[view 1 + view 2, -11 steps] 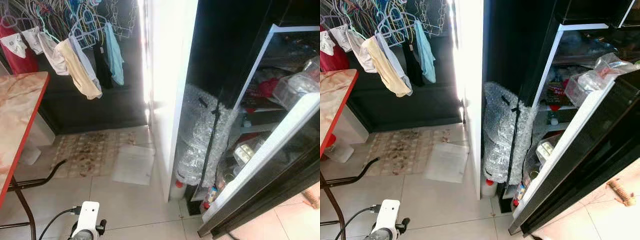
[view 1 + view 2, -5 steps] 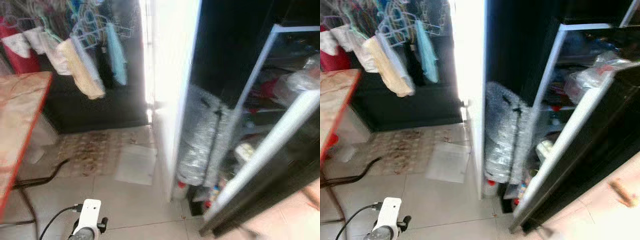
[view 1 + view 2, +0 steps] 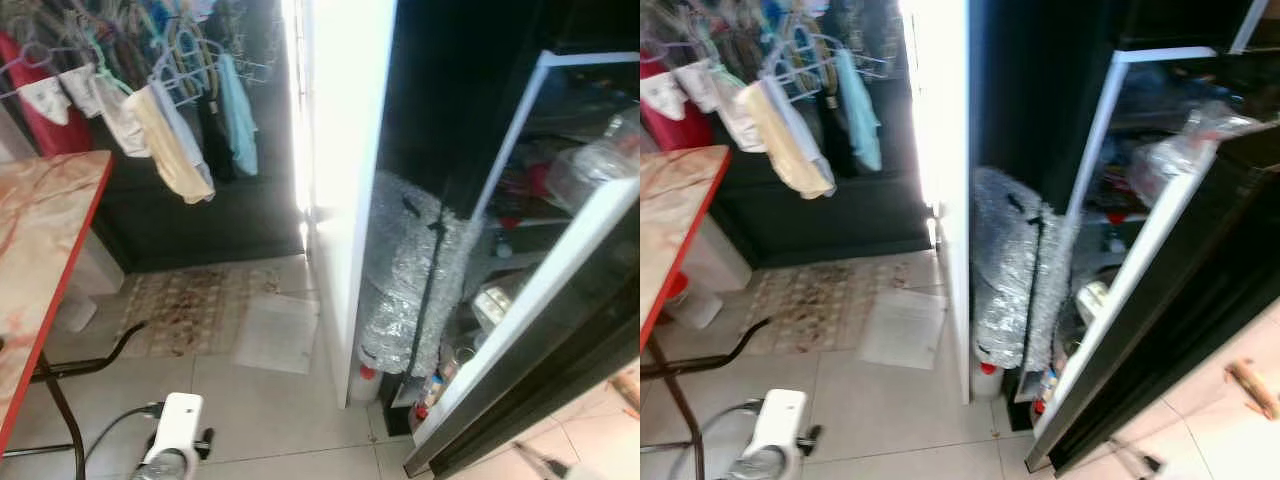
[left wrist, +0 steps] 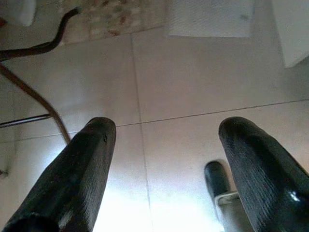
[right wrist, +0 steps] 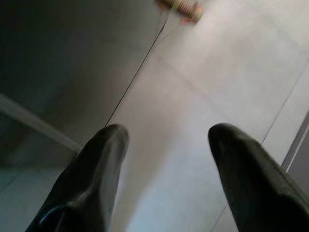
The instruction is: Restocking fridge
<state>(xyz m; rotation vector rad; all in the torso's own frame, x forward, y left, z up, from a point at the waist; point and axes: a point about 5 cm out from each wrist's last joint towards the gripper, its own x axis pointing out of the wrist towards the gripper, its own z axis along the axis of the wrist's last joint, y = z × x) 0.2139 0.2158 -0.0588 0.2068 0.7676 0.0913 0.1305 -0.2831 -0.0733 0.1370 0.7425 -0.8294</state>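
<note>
A black fridge (image 3: 560, 380) is seen standing open at the right of a tiled kitchen floor (image 3: 270, 420), its door (image 3: 545, 330) swung outward and edged in white. Packed shelves (image 3: 530, 215) are seen inside, with a clear plastic bag (image 3: 600, 160) resting at the top of the door and small bottles (image 3: 430, 390) low in the door rack. A large bundle of bubble wrap (image 3: 405, 275) is wedged upright between the fridge and a white wall (image 3: 345, 150), with a red-capped bottle (image 3: 362, 378) at its foot. The left claw (image 4: 164, 164) is held low over bare tiles, its two black fingers (image 4: 77, 174) spread well apart and empty; a table leg (image 4: 34, 92) is seen near it. The right claw (image 5: 166, 169) is likewise held apart and empty above the floor beside the dark fridge door. A red-edged marble surface (image 3: 40, 250) is seen at the left, laundry (image 3: 170, 140) is hung on hangers behind it, and a patterned mat (image 3: 195, 310) lies on the floor beside a pale mat (image 3: 280, 335).
</note>
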